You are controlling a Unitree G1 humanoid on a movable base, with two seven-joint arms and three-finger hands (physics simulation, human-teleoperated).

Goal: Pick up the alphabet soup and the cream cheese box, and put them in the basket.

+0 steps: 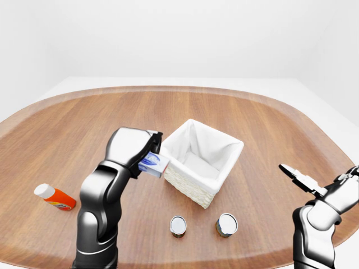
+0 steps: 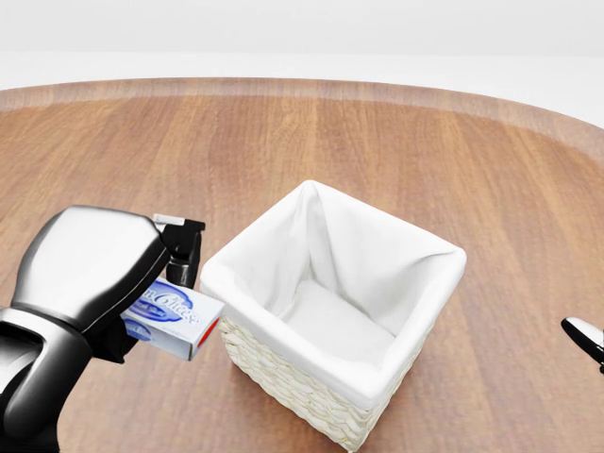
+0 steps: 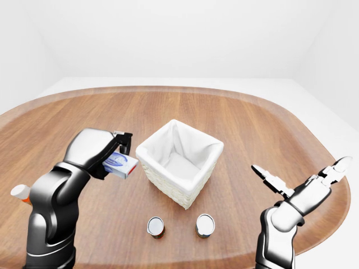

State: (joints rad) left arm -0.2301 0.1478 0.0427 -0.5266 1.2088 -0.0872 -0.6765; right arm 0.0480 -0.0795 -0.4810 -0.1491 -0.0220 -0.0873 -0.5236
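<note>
My left hand point(image 2: 168, 288) is shut on the cream cheese box point(image 2: 176, 322), a white and blue carton with a red end. It holds the box above the table, just left of the left rim of the white-lined wicker basket point(image 2: 283, 373). The basket's inside looks empty. Two small cans point(image 1: 178, 225) point(image 1: 227, 224) stand on the table below the basket in the left-eye view; their labels do not show, so I cannot tell which is the alphabet soup. My right hand point(image 3: 303, 178) is open and empty at the right, away from everything.
An orange bottle with a white cap point(image 1: 54, 196) lies at the left of the wooden table point(image 1: 269, 123). The table's rounded edge runs beside my right arm.
</note>
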